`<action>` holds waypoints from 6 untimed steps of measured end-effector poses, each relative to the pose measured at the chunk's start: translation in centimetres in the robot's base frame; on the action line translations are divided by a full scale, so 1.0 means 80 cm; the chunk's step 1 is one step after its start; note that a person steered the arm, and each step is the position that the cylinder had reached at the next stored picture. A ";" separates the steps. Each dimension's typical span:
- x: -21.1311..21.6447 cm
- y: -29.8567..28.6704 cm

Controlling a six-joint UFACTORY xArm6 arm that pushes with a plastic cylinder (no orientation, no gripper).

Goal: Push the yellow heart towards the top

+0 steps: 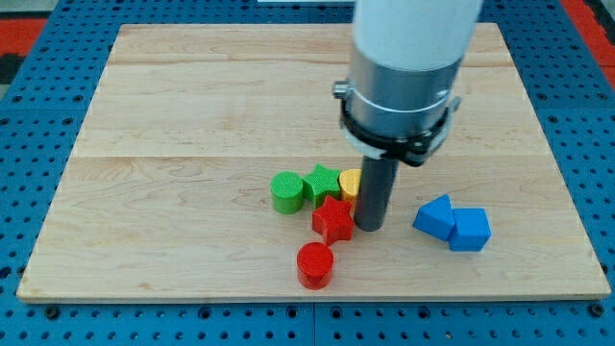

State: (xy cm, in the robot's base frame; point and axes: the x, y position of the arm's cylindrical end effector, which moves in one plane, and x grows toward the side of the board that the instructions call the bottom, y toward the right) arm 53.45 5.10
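Note:
The yellow heart [350, 182] lies a little below the board's middle, mostly hidden behind my rod. My tip [369, 227] rests on the board just below and right of the heart, touching or nearly touching the red star [332, 220] on its right side. A green star [321, 181] sits against the heart's left side. A green cylinder [286, 191] stands left of the green star. A red cylinder [314, 265] stands below the red star.
Two blue blocks lie to the tip's right: one [434, 216] and a second [470, 230] touching it. The wooden board [192, 115] lies on a blue pegboard. The arm's large grey body [399, 77] covers the board's upper middle.

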 end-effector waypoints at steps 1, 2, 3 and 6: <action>-0.012 -0.015; -0.026 -0.004; -0.058 0.021; -0.079 -0.016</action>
